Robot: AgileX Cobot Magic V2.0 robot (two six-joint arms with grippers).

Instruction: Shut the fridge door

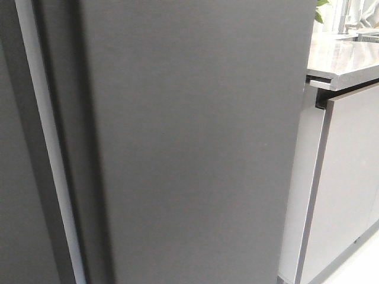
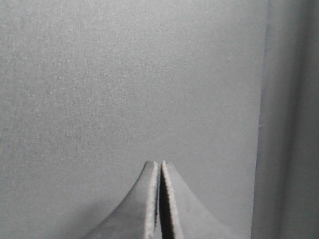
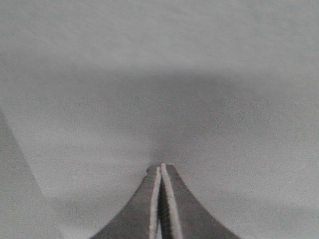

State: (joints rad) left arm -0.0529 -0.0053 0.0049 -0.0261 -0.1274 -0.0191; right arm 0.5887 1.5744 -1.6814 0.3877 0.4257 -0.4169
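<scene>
The fridge door [image 1: 189, 142] is a flat matte dark-grey panel that fills most of the front view; a pale grey strip [image 1: 50, 154] runs down beside its left edge. Neither gripper shows in the front view. In the left wrist view my left gripper [image 2: 160, 163] is shut and empty, its tips very close to the grey door face [image 2: 124, 79]; whether they touch I cannot tell. In the right wrist view my right gripper [image 3: 160, 166] is shut and empty, its tips close against a plain grey surface [image 3: 159, 64].
Pale off-white cabinet fronts [image 1: 349, 189] with dark edges stand right of the door, under a grey countertop [image 1: 343, 62]. A green plant [image 1: 323, 9] shows at the top right. A darker vertical band [image 2: 289, 124] runs beside the door face in the left wrist view.
</scene>
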